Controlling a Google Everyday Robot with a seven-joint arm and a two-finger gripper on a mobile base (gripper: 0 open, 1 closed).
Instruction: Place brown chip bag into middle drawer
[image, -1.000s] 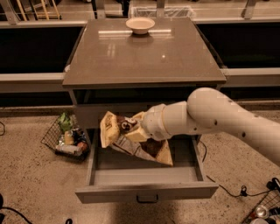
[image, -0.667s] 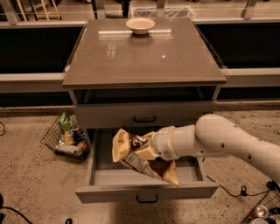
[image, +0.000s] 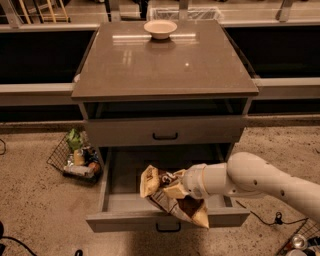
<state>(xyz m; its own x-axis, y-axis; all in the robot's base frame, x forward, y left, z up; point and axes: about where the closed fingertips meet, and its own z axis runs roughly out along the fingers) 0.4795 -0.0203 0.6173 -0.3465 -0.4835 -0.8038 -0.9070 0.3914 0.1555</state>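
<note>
The middle drawer (image: 125, 202) is pulled open below the cabinet, with a grey floor and a dark handle on its front. The brown chip bag (image: 170, 197) is dark brown with white lettering and pale tan ends. It hangs tilted over the drawer's front right part, its lower end over the front wall. My gripper (image: 176, 191) comes in from the right on a white arm and is shut on the brown chip bag at its middle.
A small pale bowl (image: 160, 28) stands at the back of the cabinet top (image: 165, 65). A closed drawer front (image: 165, 132) with a black handle sits above the open one. A wire basket (image: 75, 157) with items is on the floor at the left. Cables lie at the lower right.
My gripper has carried the bag down and toward the drawer's front, from above the drawer's back to low over its front wall.
</note>
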